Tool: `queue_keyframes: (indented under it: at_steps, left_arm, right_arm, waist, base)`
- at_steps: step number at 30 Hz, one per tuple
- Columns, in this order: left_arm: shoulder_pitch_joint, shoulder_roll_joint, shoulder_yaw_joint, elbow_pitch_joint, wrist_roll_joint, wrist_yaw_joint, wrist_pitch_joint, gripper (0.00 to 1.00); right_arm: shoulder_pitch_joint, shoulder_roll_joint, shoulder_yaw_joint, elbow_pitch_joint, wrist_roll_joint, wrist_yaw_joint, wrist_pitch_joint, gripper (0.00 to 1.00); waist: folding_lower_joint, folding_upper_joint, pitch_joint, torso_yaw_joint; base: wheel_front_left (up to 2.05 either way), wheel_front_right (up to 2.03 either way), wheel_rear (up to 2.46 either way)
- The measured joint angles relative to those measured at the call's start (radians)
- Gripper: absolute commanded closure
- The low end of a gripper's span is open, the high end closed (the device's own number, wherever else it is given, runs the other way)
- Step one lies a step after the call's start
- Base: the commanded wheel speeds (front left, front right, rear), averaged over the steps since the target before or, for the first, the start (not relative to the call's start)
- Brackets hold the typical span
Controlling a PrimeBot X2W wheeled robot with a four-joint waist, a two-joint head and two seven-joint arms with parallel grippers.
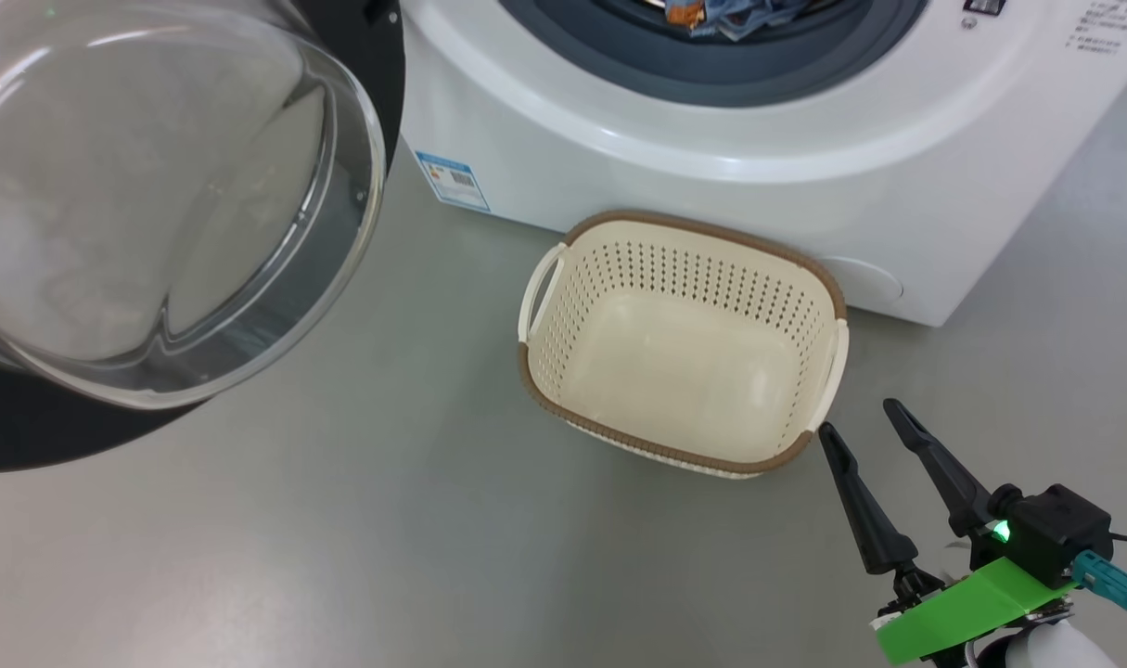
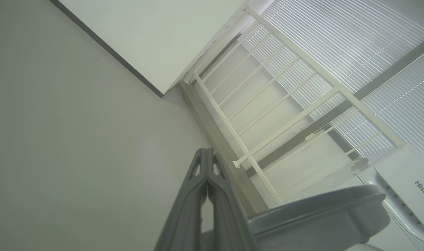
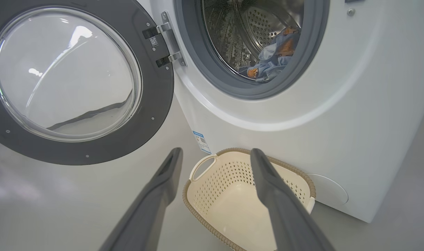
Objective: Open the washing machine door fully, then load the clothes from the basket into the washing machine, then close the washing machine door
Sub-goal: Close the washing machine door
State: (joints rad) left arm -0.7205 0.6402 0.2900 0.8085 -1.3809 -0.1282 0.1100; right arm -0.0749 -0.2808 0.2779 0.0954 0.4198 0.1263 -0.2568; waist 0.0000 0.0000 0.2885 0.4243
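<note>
Right pincer spread and empty, just beside the basket.
I judge loading done: the basket is bare, and the clothes lie beyond it in the washing machine, whose door hangs wide to the basket's left, awaiting closing. Left pincer is pressed together. The gasket hides part of the clothes.

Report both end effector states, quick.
Left end effector: closed, holding nothing.
Right end effector: open, empty.
</note>
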Motion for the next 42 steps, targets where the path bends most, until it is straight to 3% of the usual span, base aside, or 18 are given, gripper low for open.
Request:
queue_keyframes:
  at_steps: [13, 42]
  left_arm:
    - [-0.054, 0.006, -0.065, 0.068, -0.055, 0.000, 0.188, 1.00]
    - [0.016, 0.030, -0.147, -0.019, -0.155, 0.015, 0.623, 1.00]
  right_arm:
    - [-0.027, -0.010, 0.002, -0.003, -0.007, 0.000, 0.000, 0.00]
    - [-0.020, 0.002, -0.001, 0.004, -0.007, 0.000, 0.000, 0.00]
  waist:
    - [0.0000, 0.0000, 0.068, 0.020]
    - [0.0000, 0.0000, -0.008, 0.039]
  base:
    - [0.00, 0.00, 0.00]
    - [0.00, 0.00, 0.00]
